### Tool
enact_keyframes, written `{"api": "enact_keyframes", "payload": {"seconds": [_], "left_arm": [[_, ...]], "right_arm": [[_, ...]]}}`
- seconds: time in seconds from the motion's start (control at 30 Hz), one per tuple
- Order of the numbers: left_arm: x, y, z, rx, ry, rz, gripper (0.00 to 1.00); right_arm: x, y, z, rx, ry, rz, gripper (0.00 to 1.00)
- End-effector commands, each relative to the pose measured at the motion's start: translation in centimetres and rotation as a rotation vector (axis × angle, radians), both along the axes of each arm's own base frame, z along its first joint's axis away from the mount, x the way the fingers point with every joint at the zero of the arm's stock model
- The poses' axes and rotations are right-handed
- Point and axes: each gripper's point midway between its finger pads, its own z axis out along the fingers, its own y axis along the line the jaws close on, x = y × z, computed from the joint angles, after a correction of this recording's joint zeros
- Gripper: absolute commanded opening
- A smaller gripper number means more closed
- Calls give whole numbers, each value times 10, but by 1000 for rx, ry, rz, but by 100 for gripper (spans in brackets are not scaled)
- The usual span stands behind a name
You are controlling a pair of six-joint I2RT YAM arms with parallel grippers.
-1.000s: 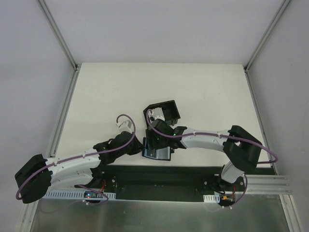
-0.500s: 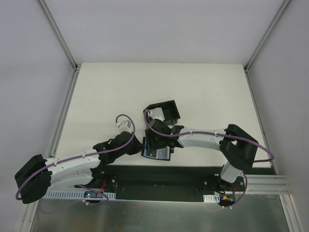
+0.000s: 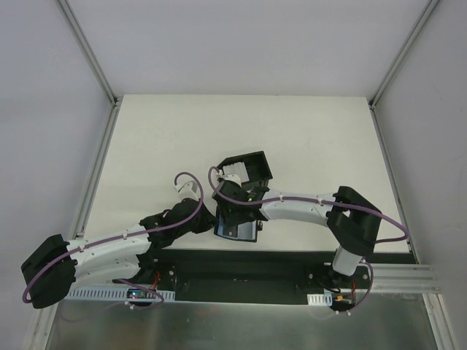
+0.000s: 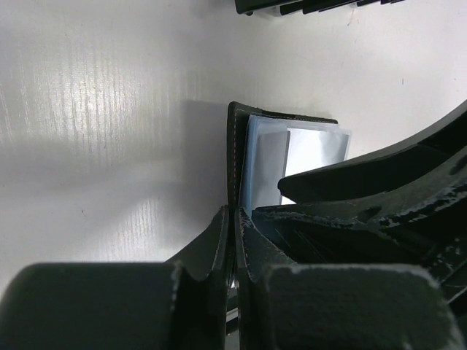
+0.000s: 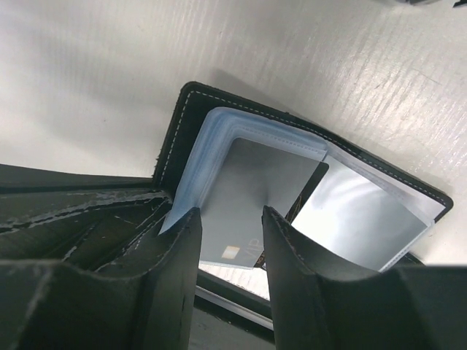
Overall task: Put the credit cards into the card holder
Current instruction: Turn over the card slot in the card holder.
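Right wrist view, right gripper [image 5: 231,213]: jaws stand apart and I see nothing pinched. A grey credit card [image 5: 248,179] shows flat-on in the gap between the fingers.
Left gripper [image 4: 232,216]: closed on the black cover of the card holder [image 4: 235,146], pinning it open.
Credit card: sits partway inside a bluish clear sleeve [image 5: 208,146], chip end toward my right fingers. I judge it not fully seated.
Card holder: lies open on the table [image 3: 160,146], between my two grippers and close to the front edge.
Step in hand: my read is that one card is being seated in its sleeve, so the task is underway, not done.
Next move: I judge it calls for a short push along the sleeve's line, fingertips low on the card's near edge. The left hold has to stay firm or the holder slides.
Risk: the sleeve mouth is soft, so the card could buckle it or ride over the top.
Other cards: I see pale bits inside the black box [image 3: 252,166] just behind the holder, too small to count.
Edges: the holder's near side is close to the table's front edge, with the arm bases right behind, so there is little room to pull back.
Open room: the table is bare to the far side and the left. The box sits mid-table, just behind the holder, and the two grippers are almost touching.
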Motion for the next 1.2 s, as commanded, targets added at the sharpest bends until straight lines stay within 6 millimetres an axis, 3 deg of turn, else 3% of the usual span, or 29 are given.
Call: {"api": "enact_keyframes", "payload": {"seconds": [0.0, 0.37, 0.73, 1.03, 1.17], "left_arm": [[5, -5, 13, -50, -31, 15, 0], [4, -4, 12, -54, -27, 15, 0], [4, -8, 16, -72, -32, 9, 0], [5, -9, 19, -80, -39, 10, 0], [5, -7, 18, -84, -40, 17, 0]], "right_arm": [[1, 1, 7, -13, -16, 12, 42], [2, 10, 23, 92, -39, -10, 49], [-3, 12, 11, 67, 2, -3, 53], [-2, -3, 6, -70, -39, -20, 57], [3, -13, 16, -99, -84, -34, 55]]}}
